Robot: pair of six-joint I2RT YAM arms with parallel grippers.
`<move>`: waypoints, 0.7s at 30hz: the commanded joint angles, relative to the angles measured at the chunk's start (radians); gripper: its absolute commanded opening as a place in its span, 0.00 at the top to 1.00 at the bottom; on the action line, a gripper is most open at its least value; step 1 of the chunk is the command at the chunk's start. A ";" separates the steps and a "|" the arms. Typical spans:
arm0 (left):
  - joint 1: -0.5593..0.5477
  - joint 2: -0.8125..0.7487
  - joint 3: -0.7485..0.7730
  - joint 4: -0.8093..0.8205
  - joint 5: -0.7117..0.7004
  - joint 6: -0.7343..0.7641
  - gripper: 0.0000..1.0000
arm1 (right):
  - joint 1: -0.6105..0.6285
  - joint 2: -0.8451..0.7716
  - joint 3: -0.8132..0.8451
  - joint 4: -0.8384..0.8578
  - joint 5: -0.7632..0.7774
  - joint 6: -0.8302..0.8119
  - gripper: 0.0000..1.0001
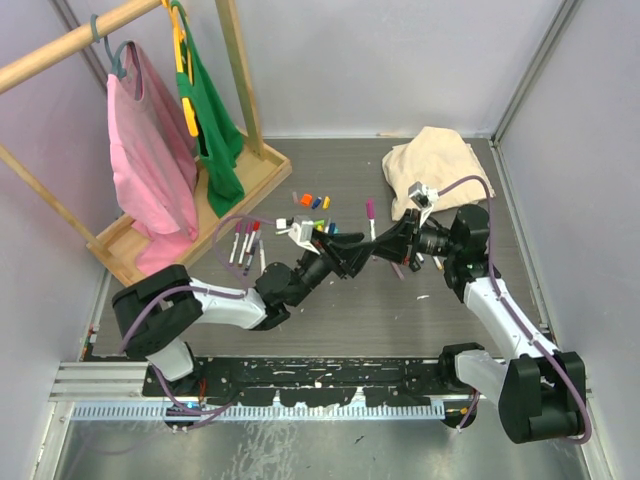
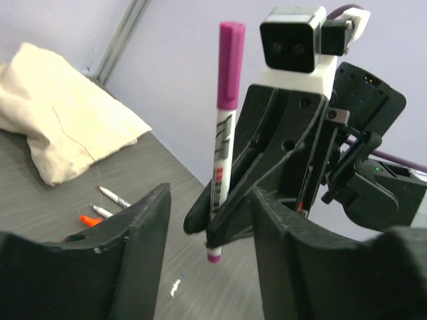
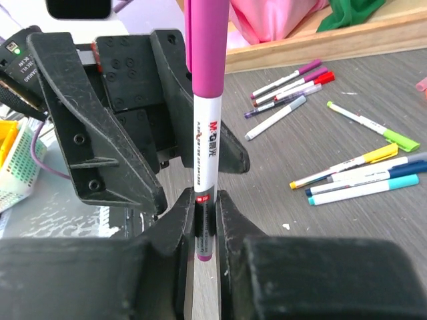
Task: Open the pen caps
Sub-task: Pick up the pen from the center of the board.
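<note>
- One pen (image 3: 207, 133) is held at a slant in the air between the two claws, with its pink cap (image 2: 231, 67) on top. The cap is not off yet.
- The right claw (image 3: 205, 213) is shut tight on the bottom end of the pen's white body.
- The left claw (image 2: 208, 200) is open. Its two fingers stand one on each side of the pen and do not seem to touch it.
- To do this step well, the left claw should go up to the pink cap, not the white part, and close on it square.
- Then it should pull straight along the pen, while the right claw holds firm so the pen does not slip or tip.
- Many more pens (image 3: 353, 177) lie on the gray table (image 3: 300, 220), well apart from the claws.
</note>
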 commanded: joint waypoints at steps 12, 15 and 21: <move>0.191 -0.239 0.028 -0.321 0.441 -0.190 0.38 | 0.001 -0.001 0.172 -0.368 -0.035 -0.275 0.99; 0.192 -0.267 0.087 -0.484 0.472 -0.145 0.38 | 0.001 0.011 0.186 -0.402 -0.056 -0.304 0.99; 0.193 -0.262 0.156 -0.620 0.482 -0.096 0.40 | 0.000 0.013 0.191 -0.426 -0.080 -0.332 0.99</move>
